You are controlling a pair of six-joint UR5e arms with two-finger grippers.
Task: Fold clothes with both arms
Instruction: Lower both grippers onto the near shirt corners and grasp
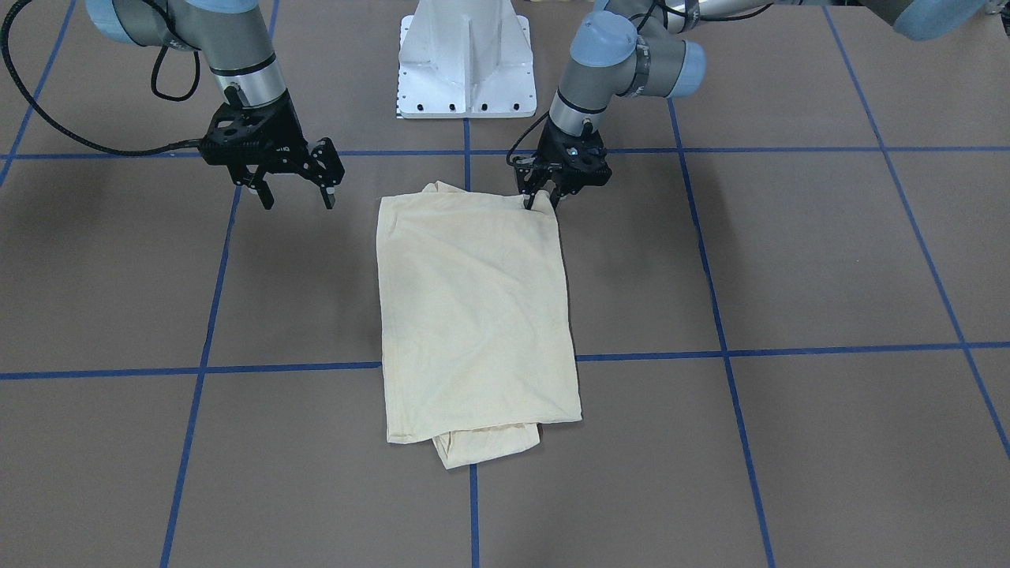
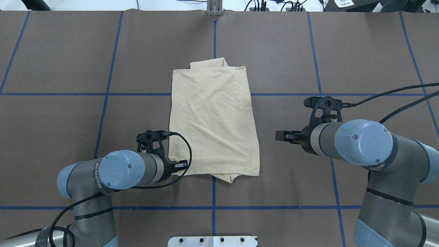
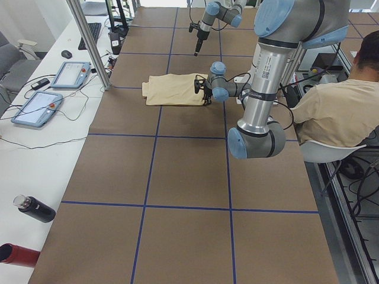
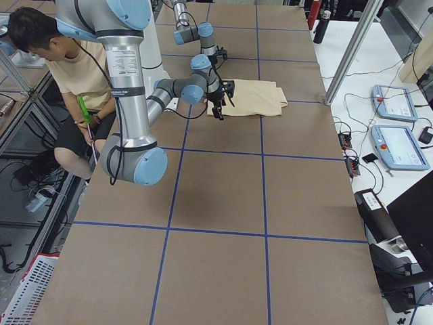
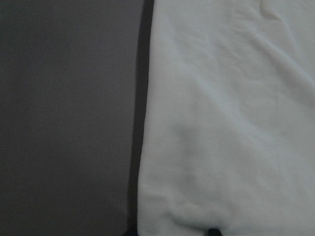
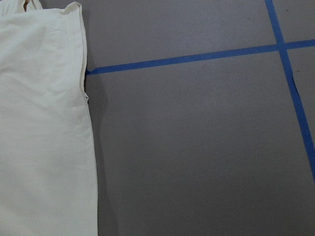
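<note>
Pinch at the corner: the left gripper (image 1: 540, 200) is closing on one near corner of the shirt (image 1: 473, 308), while the right gripper (image 1: 298, 201) hangs with jaws apart, off the cloth beside the other near corner. Thin, light and limp, the shirt lies folded into a long rectangle in the middle of the table (image 1: 789, 260). It would likely sag and slide unless both near corners are held through every layer. Its long axis runs straight away from the robot's base, with folded-under cloth peeking out at the far end.
</note>
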